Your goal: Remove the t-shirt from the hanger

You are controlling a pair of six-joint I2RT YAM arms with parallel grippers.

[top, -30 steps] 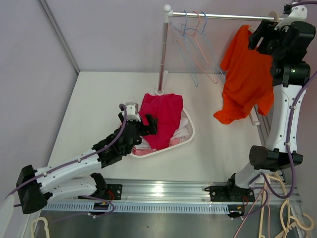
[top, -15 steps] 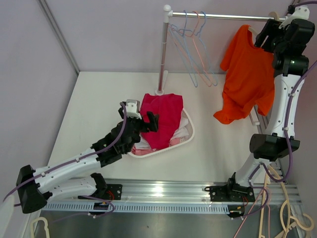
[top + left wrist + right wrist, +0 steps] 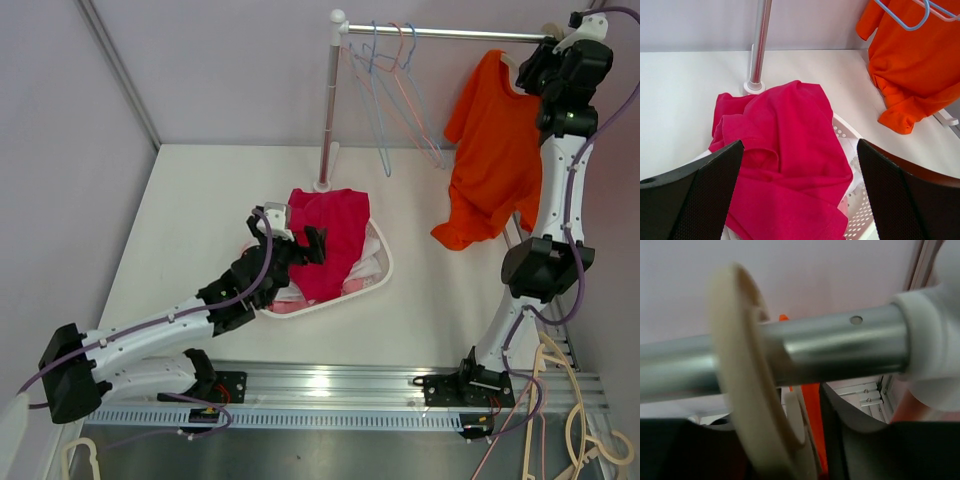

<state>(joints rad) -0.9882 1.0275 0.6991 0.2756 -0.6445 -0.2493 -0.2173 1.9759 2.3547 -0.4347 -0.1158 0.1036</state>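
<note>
Left gripper (image 3: 298, 240), jaws spread wide and holding nothing, hovers well above the white basket (image 3: 383, 268), where a crumpled pink shirt (image 3: 330, 240) lies on top of paler clothes. Farther back, the orange t-shirt (image 3: 500, 150) hangs on its cream hanger (image 3: 740, 365) from the metal rail (image 3: 450, 33). The right gripper (image 3: 540, 68) is up at the hanger's neck with a finger on either side; I cannot tell whether they pinch it.
</note>
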